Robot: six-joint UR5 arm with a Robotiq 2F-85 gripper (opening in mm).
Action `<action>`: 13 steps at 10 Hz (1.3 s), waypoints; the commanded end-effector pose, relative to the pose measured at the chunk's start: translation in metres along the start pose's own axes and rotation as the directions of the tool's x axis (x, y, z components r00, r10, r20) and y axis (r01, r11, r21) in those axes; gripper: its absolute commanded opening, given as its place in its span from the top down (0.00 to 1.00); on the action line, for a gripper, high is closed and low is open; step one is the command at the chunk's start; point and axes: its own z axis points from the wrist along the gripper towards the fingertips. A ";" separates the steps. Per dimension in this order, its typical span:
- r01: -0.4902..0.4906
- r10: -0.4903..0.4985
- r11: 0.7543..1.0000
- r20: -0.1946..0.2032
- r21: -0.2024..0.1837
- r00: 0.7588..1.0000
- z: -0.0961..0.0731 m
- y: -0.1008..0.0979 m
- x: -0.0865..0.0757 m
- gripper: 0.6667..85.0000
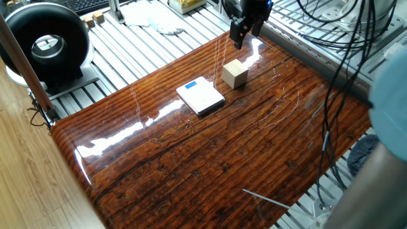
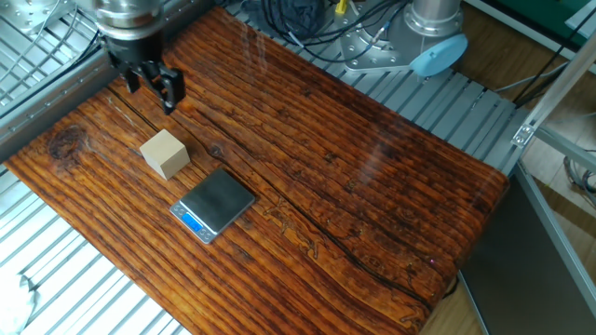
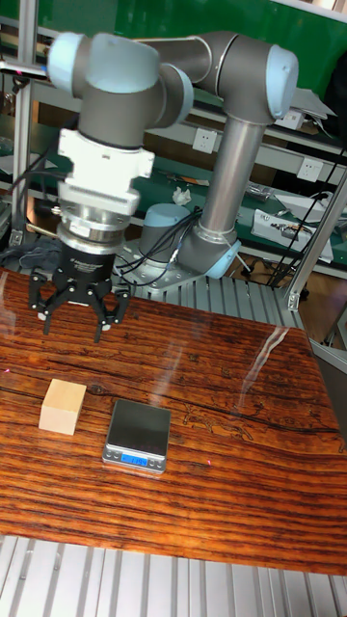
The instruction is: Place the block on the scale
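Note:
The block (image 1: 234, 74) is a pale wooden cube standing on the dark wooden table (image 1: 210, 159), just beside the scale (image 1: 200, 96), a flat square pad with a blue strip at one edge. They are close but apart in the other fixed view, block (image 2: 165, 153) and scale (image 2: 214, 204). My gripper (image 2: 152, 86) hangs open and empty high above the block, not touching it. The tall view shows the gripper (image 3: 72, 323) over the block (image 3: 64, 405), with the scale (image 3: 138, 433) to its right.
A black round device (image 1: 48, 44) stands off the table at the left, with a keyboard (image 1: 89, 5) and white cloth (image 1: 152, 16) behind. Cables (image 1: 343, 38) hang at the right. A thin rod (image 1: 267, 198) lies near the front edge. The arm's base (image 2: 438, 37) is behind the table.

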 end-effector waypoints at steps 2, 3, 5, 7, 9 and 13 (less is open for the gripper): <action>0.021 -0.025 0.998 -0.069 -0.062 0.997 0.007 0.012 0.000 0.23; 0.032 -0.035 0.997 -0.050 -0.064 0.998 0.015 0.013 -0.006 0.24; 0.040 -0.042 0.997 -0.034 -0.067 0.999 0.023 0.016 -0.015 0.24; 0.051 -0.052 0.996 -0.013 -0.067 0.999 0.035 0.018 -0.027 0.24; 0.060 -0.061 0.997 -0.017 -0.057 0.998 0.034 0.016 -0.026 0.24; 0.066 -0.066 0.998 -0.045 0.001 0.997 0.034 0.000 -0.020 0.30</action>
